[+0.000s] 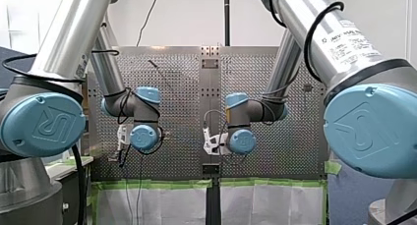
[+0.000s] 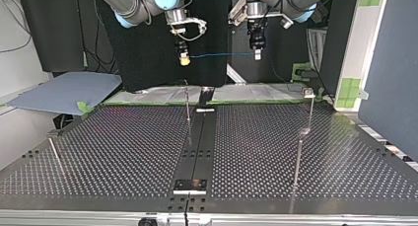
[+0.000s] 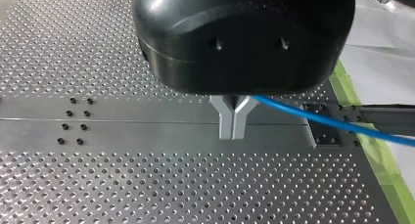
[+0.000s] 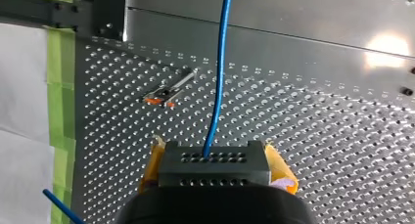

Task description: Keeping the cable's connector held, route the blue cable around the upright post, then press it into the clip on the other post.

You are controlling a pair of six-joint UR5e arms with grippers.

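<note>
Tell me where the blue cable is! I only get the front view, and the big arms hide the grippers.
Observer: In the top view the blue cable stretches almost level between my right gripper and my left gripper, high over the table.
Operator: Is my left one really pinching it?
Observer: Yes. In the left wrist view its metal fingers are shut, and the cable comes out from between them.
Operator: Did it go round a post?
Observer: Not yet. In the top view the cable hangs clear above the upright post, not touching it.
</note>
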